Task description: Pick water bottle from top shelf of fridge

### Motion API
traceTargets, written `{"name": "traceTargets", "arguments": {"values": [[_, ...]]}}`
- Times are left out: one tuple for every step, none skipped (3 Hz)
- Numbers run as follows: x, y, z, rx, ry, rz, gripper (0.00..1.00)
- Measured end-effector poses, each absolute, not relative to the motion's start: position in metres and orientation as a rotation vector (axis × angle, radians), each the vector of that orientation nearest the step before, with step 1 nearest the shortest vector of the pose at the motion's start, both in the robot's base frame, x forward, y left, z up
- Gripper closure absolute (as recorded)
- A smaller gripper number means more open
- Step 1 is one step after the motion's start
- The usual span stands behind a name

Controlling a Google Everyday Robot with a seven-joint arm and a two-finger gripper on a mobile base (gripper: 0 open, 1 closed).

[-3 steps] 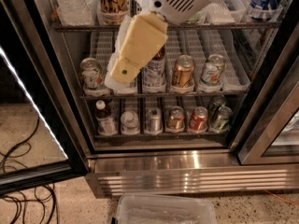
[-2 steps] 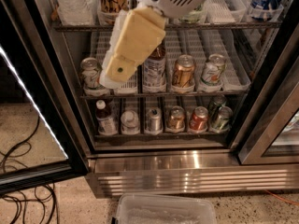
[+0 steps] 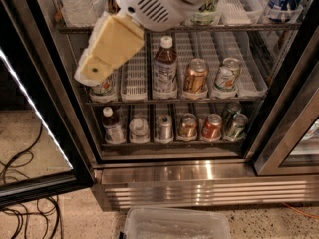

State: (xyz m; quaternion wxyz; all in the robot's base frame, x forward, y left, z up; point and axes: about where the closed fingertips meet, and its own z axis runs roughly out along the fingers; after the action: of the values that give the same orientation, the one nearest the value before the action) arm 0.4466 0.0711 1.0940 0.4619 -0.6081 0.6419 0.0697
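Observation:
The water bottle point(image 3: 80, 3), clear and ribbed, stands at the left end of the top shelf point(image 3: 259, 27) of the fridge point(image 3: 199, 176); its cap is cut off by the picture's top edge. My gripper point(image 3: 93, 71), tan with a white arm housing behind it, hangs in front of the fridge just below and to the right of the bottle. It points down-left over the left end of the second shelf and covers most of a can there. It holds nothing that I can see.
A brown-drink bottle point(image 3: 164, 66) and cans point(image 3: 195, 76) stand on the second shelf, with more cans point(image 3: 212, 127) and a small bottle point(image 3: 112, 126) on the third. The open door's light strip point(image 3: 35, 108) is at left. Cables point(image 3: 25, 183) and a clear plastic bin point(image 3: 174, 224) lie on the floor.
My gripper has swung to the left, from in front of the brown-drink bottle to the left end of the second shelf. The brown-drink bottle now shows.

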Motion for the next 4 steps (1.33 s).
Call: {"name": "traceTargets", "arguments": {"values": [[0.474, 0.091, 1.099, -1.35, 1.568, 0.142, 0.0], [0.479, 0.092, 1.118, -1.284, 1.537, 0.116, 0.0], [0.479, 0.092, 1.118, -1.284, 1.537, 0.116, 0.0], [0.479, 0.092, 1.118, -1.284, 1.537, 0.116, 0.0]]}}
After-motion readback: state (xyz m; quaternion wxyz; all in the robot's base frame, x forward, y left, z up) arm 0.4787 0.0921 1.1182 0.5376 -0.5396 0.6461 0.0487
